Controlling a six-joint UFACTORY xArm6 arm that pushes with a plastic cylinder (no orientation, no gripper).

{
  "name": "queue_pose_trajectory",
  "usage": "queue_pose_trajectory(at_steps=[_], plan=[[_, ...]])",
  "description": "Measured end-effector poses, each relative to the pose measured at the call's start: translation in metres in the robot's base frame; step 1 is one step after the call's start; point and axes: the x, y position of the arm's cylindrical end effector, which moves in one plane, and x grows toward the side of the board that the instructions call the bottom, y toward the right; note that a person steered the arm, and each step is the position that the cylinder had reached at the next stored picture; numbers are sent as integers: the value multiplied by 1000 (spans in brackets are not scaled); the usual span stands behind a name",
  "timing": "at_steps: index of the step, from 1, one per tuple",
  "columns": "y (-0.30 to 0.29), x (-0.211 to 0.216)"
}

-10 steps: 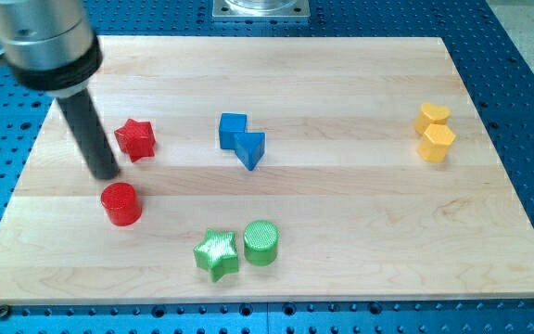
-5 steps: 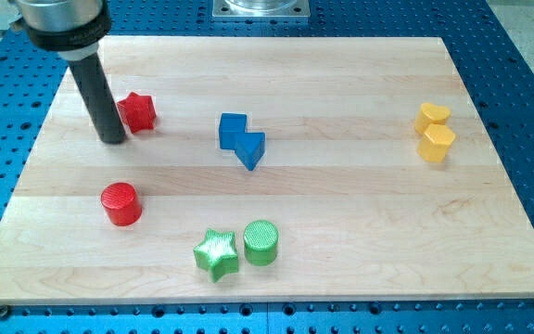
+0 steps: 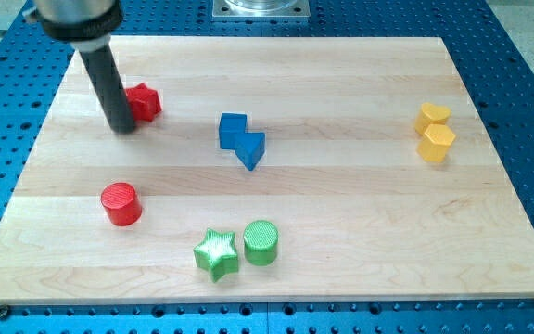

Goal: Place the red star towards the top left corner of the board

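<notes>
My tip [image 3: 121, 129] touches the red star's [image 3: 144, 101] left side near the table's [image 3: 341, 213] top left; no end effector jaws, just a rod.

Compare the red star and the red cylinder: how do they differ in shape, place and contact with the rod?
The red star is pointed; the red cylinder is round with a flat top. The star sits near the view's top left, right beside my tip; the cylinder lies lower, apart from my tip. Both are red.

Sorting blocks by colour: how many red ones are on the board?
2: the red star at upper left, touching my tip; the red cylinder below it. None seem hidden.
</notes>
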Motion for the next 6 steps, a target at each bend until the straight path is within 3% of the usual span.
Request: queue_pose_trajectory(at_steps=[2, 4, 5, 6], plan=[[55, -1], [7, -76], [44, -56], [77, -90]])
